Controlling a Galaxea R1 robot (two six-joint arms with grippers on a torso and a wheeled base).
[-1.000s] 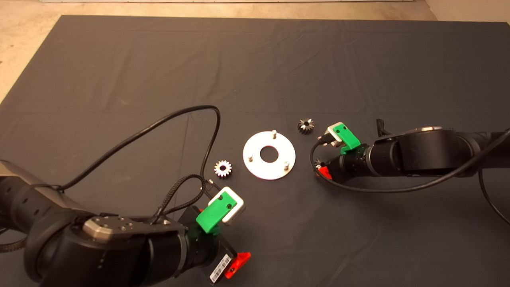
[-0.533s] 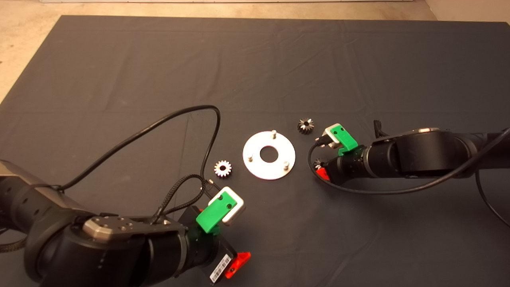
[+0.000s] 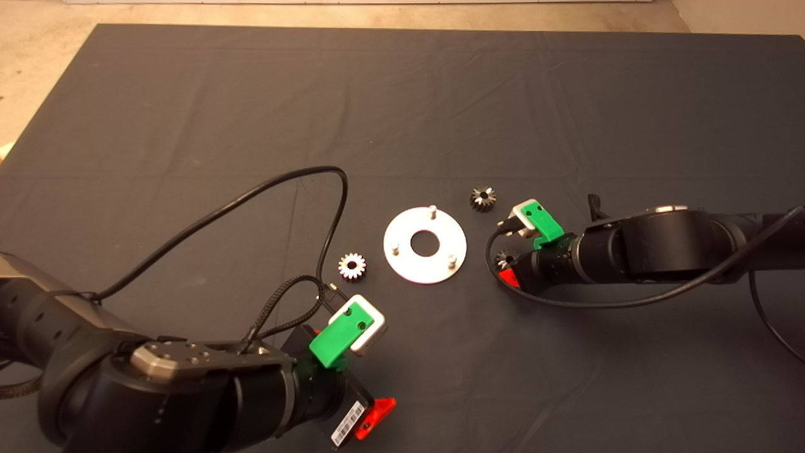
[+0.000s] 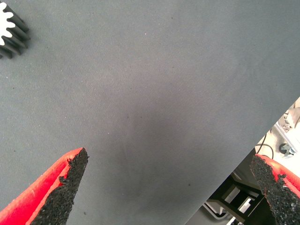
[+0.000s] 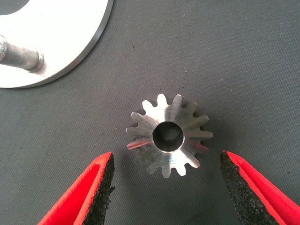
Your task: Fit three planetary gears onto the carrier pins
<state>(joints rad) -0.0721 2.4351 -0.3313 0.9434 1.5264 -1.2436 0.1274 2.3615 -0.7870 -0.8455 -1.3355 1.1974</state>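
Slightly lower and closer to the mat is where the right gripper (image 3: 508, 272) is now found, its green block having been drawn a little toward the disc (image 3: 425, 245) over the last second; nothing else has been shifted. By this the approach to a pick appears nearly finished. In the right wrist view one gear (image 5: 168, 135) lies flat on the mat (image 3: 402, 126) between the spread red fingers (image 5: 101, 187), neither pad touching it. All three pins (image 3: 433, 211) are bare. A second gear (image 3: 482, 198) is left beyond the disc, a third (image 3: 352, 265) on its other side. The left gripper (image 4: 168, 187) is held open and empty near the lower edge.
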